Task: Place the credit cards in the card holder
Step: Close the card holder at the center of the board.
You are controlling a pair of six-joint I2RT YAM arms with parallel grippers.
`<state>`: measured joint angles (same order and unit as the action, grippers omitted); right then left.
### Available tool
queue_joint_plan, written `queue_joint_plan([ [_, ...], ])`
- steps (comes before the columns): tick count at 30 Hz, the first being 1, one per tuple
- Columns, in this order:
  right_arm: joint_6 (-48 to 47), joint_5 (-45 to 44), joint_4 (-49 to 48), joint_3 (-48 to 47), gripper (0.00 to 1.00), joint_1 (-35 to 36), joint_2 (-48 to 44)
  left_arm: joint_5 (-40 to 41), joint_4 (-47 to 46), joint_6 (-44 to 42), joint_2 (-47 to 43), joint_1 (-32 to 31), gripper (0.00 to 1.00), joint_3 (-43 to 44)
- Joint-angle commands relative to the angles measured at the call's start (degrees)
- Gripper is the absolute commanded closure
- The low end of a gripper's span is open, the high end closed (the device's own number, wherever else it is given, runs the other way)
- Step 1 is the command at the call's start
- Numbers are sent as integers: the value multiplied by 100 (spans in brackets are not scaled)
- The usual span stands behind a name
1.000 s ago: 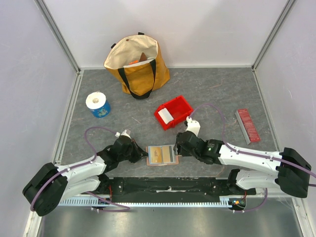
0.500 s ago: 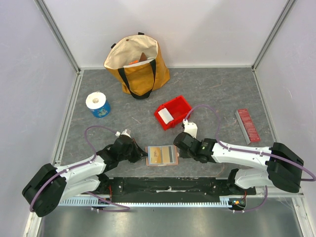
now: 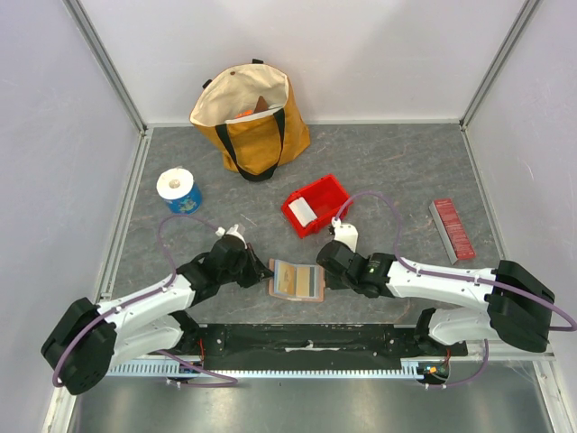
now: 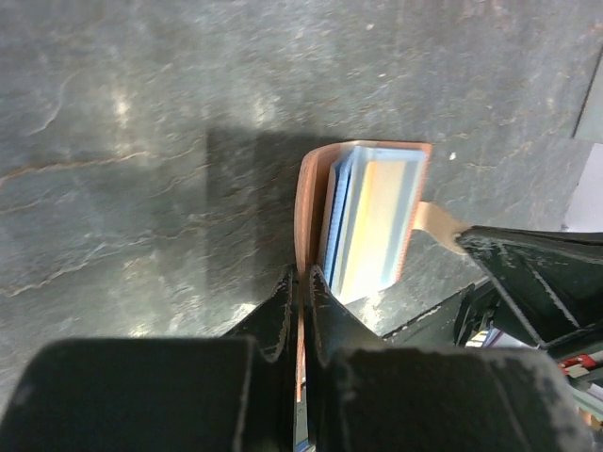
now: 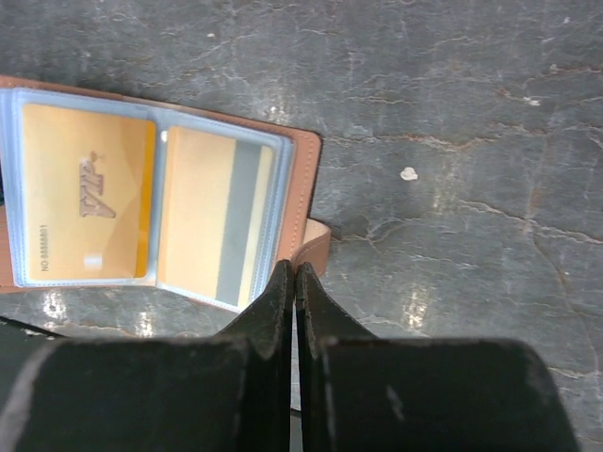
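Folding needs slowness: my left end effector (image 4: 300, 279) is clamping the card holder (image 4: 309, 202) by its cover. My right end effector (image 5: 294, 274) is sitting fully closed, perhaps pinching the snap tab (image 5: 317, 247).

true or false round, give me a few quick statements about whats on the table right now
1. The card holder is open between the two arms. True.
2. The left gripper is open. False: it is shut on the card holder's cover.
3. The red bin holds nothing. False: a white item lies in it.
4. Yellow cards show in clear sleeves. True.
5. The tote bag lies by the arm bases. False: it stands at the far side.
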<state>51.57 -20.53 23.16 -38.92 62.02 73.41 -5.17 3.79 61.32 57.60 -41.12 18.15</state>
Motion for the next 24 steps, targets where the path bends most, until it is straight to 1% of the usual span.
queue_joint_plan([
  [1,89,199,-522,112,100,3,-160,-194,332,-621,58,-18,98,557],
  [5,283,330,-838,323,100,3,-300,-370,543,-911,198,-18,98,882],
  [10,450,269,-1041,560,100,-6,-502,-704,579,-1096,435,-18,98,1173],
  [16,547,208,-1129,692,100,3,-652,-872,570,-1210,594,-89,94,1463],
  [21,635,129,-1191,798,100,12,-758,-1012,561,-1324,866,-238,87,1638],
  [23,679,111,-1234,842,100,3,-801,-1030,561,-1368,1015,-343,84,1718],
  [24,696,120,-1243,877,100,3,-819,-1021,561,-1412,1077,-439,81,1770],
])
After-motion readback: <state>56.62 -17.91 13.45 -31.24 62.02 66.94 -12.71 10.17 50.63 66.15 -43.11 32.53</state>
